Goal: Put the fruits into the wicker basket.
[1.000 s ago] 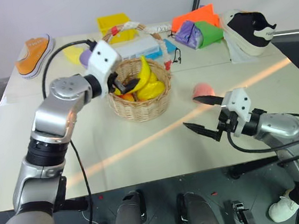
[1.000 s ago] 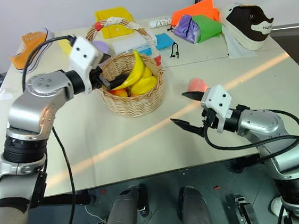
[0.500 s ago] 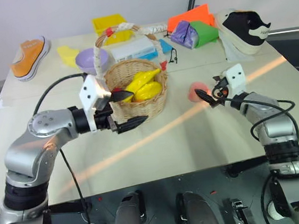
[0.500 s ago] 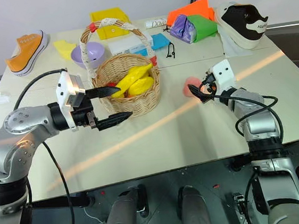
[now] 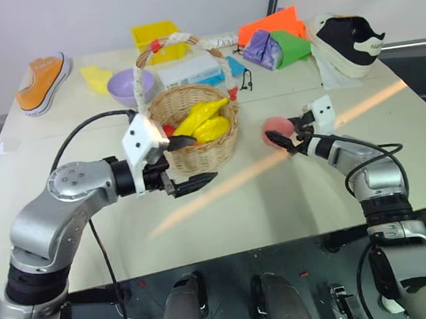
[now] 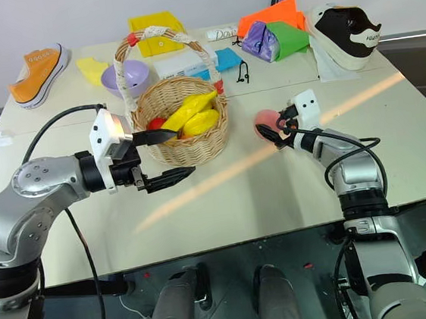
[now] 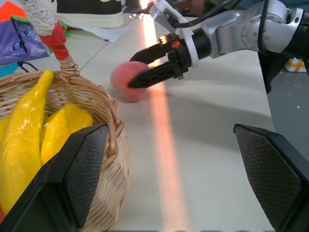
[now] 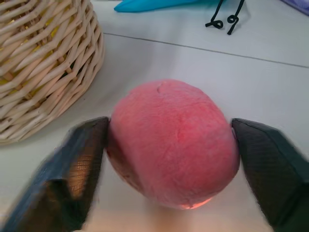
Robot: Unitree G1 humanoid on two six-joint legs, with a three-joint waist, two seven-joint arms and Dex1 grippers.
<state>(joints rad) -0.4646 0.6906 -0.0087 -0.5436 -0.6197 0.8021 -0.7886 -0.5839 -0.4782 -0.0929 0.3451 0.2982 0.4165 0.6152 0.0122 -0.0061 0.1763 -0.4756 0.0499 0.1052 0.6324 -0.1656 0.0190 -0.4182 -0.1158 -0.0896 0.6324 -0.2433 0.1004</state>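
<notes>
The pinkish peach (image 5: 273, 130) rests on the table to the right of the wicker basket (image 5: 213, 149). My right gripper (image 5: 283, 138) is still open around the peach, one finger (image 8: 84, 159) at each side of it. A yellow banana (image 5: 201, 115) lies inside the basket beside other yellow and red fruit. In front of the basket's left side, just outside its wall, my left gripper (image 5: 204, 158) hangs open and holds nothing. The left wrist view looks past the basket rim (image 7: 108, 121) at the peach (image 7: 126, 81) between the right fingers.
Behind the basket stand a lilac bowl (image 5: 130, 86), a yellow box (image 5: 158, 34) and a pale blue box (image 5: 192, 69). An orange sneaker (image 5: 41, 80) lies far left, a black-and-white shoe (image 5: 349, 38) far right, with purple, green and orange items (image 5: 281, 42) between.
My left gripper has drawn back out of the basket toward its front, still open. My right gripper has reached forward to the peach and is still open around it.
</notes>
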